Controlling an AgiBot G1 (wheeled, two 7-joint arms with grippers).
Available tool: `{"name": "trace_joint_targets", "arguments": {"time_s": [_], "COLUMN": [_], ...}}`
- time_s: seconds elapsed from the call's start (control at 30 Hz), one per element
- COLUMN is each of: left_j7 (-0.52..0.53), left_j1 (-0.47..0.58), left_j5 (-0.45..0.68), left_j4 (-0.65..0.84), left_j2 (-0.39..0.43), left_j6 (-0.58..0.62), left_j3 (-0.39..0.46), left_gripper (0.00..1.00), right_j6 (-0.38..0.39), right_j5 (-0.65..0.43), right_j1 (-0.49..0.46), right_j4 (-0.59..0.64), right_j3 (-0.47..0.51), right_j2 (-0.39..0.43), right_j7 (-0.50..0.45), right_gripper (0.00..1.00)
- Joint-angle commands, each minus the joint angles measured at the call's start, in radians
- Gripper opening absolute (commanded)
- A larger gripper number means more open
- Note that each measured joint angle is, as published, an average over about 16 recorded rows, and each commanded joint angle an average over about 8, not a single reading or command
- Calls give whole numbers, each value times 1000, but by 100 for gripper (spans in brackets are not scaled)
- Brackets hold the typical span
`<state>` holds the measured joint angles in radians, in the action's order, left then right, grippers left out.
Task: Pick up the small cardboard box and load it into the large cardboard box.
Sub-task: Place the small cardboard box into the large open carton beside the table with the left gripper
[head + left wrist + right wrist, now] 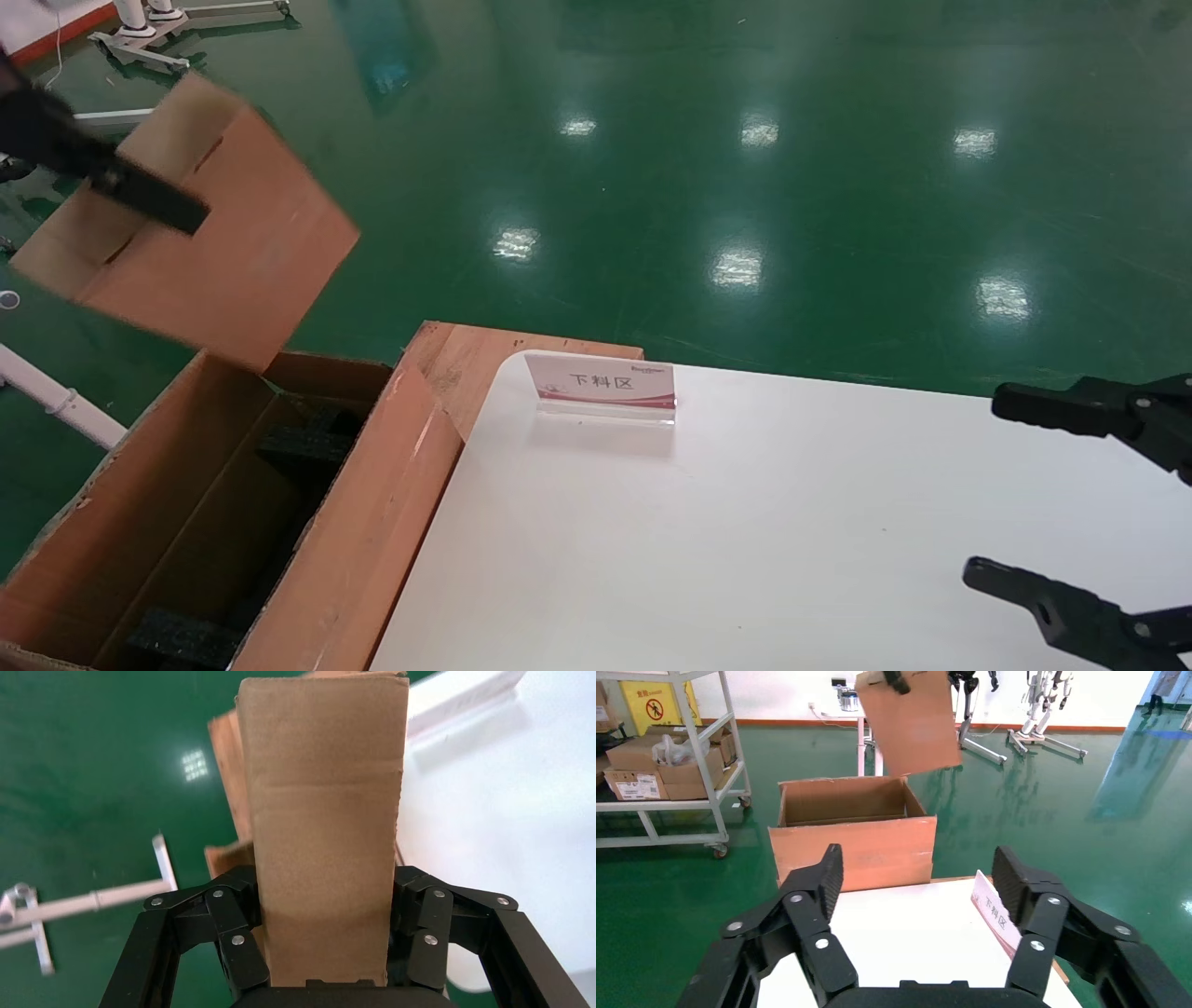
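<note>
My left gripper (158,200) is shut on the small cardboard box (223,242) and holds it tilted in the air, above the far end of the large cardboard box (372,522). The small box fills the left wrist view (323,825), clamped between both fingers. The large box stands open left of the white table, with black foam blocks (298,447) at its bottom. In the right wrist view the small box (912,720) hangs over the large box (852,846). My right gripper (982,485) is open and empty over the table's right side.
A clear acrylic sign (603,387) with Chinese text stands on the white table (745,522) near its far edge. A wooden board (466,359) lies between table and large box. A shelf trolley (666,755) with cartons stands beyond on the green floor.
</note>
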<state>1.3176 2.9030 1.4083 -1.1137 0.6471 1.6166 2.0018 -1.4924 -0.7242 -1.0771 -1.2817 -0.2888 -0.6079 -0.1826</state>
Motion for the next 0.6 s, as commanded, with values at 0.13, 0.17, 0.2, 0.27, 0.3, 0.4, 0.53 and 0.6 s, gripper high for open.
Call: {"name": "trace_joint_targets", "arguments": {"time_s": [0.13,0.17,0.2,0.27,0.3,0.4,0.53,0.6], "left_j7": [-9,-7,-6,-7,-10,-25,-57,-74], "left_j1": [38,48,59,79,87,98,100,98], "left_j5": [-34,-46,-58,-86,-101,-145,-195,-213], "left_j4": [20,23,27,37,44,73,115,134], "left_j2": [9,13,20,34,41,56,59,54], "left_j6": [20,27,33,45,46,41,34,30], "left_j3": [132,165,201,276,313,410,502,534], "left_gripper": [0,0,0,0,0,0,0,0], "right_j6": [0,0,0,0,0,0,0,1], "right_j5": [0,0,0,0,0,1,1,1], "right_j1": [0,0,0,0,0,0,0,0], "right_j4": [0,0,0,0,0,0,0,0], "right_j3": [0,0,0,-1,-1,-1,-1,-1], "right_j2": [0,0,0,0,0,0,0,0], "right_j7": [0,0,0,0,0,0,1,1], "right_gripper": [100,100,100,100,100,100,100,100]}}
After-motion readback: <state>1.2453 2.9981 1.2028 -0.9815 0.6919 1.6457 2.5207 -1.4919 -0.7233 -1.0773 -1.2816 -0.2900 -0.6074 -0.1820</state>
